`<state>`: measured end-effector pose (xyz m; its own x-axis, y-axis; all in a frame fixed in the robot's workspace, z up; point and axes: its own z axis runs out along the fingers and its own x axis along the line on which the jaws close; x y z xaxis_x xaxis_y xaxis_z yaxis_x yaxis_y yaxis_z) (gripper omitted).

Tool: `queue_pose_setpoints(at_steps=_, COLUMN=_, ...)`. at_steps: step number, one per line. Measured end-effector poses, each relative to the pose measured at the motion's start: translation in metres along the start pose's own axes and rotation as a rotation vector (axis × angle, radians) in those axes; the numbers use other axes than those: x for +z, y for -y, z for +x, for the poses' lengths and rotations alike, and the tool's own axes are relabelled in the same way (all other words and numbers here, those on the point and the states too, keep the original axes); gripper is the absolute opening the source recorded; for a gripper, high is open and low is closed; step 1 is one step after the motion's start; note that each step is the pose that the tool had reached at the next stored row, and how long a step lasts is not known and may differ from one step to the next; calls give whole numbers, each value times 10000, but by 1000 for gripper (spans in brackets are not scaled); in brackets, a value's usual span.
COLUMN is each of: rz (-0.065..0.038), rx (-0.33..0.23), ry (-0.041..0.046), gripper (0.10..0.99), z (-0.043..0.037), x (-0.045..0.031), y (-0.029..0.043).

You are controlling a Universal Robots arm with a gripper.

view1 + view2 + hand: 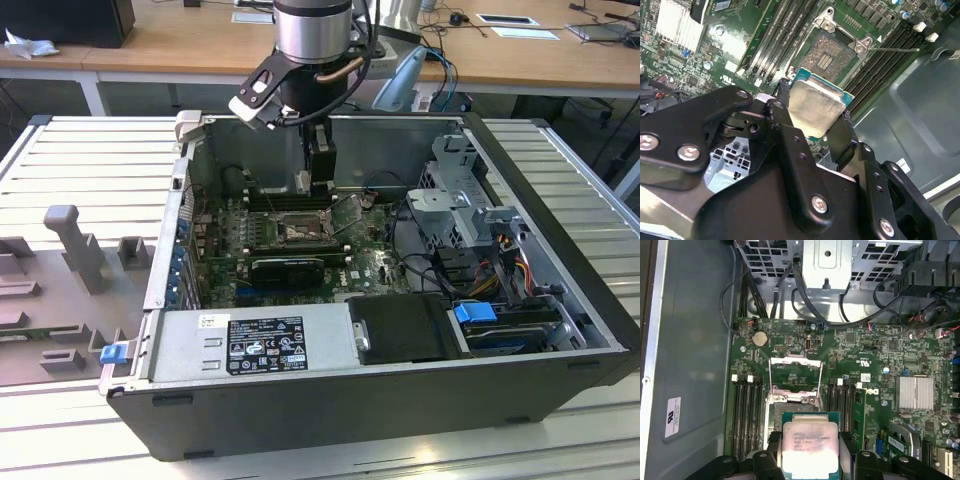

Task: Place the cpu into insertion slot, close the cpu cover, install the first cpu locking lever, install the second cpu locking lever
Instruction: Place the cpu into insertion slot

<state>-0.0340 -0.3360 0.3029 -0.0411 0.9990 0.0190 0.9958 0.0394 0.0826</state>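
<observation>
Cpu (815, 107) is clamped edge to edge between the two black fingers (842, 135) of the claw (814, 112), with its silvery top facing both wrist cameras. It hangs in the air above the green board (865, 355). Below it the insertion slot (829, 54) lies bare, its contacts showing. The cpu cover (794, 360) stands swung up on its hinge beside the slot. In the exterior view the arm reaches down into the open computer case (400, 400), which lies on its side on the ribbed worktop (80, 150).

cpu (809, 446): you have it clamped in the pincer (814, 112), silvery-grey top showing, green rim, held off the board | insertion slot (826, 55): dark square recess, uncovered, near your cpu | cpu cover (347, 212): silver frame, swung up open
</observation>
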Motion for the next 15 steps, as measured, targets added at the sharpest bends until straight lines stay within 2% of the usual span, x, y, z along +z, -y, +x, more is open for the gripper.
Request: queue_pose_setpoints(at_steps=15, rz=-10, rx=586, ry=48, gripper=541, z=7, x=65, y=8)
